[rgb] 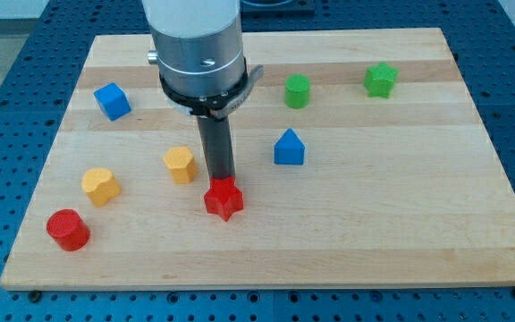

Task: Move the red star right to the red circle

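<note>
The red star [224, 199] lies near the board's lower middle. The red circle [67, 230] stands at the lower left, far to the star's left. My tip [221, 179] rests right at the star's upper edge, touching or nearly touching it. The rod rises from there to the arm's grey body at the view's top.
A yellow block [180, 165] sits just left of the rod, and another yellow block [100, 186] lies further left, above the red circle. A blue cube [112, 100] is at upper left, a blue house-shaped block [289, 148] right of the rod. A green cylinder [298, 91] and green star [381, 80] are at upper right.
</note>
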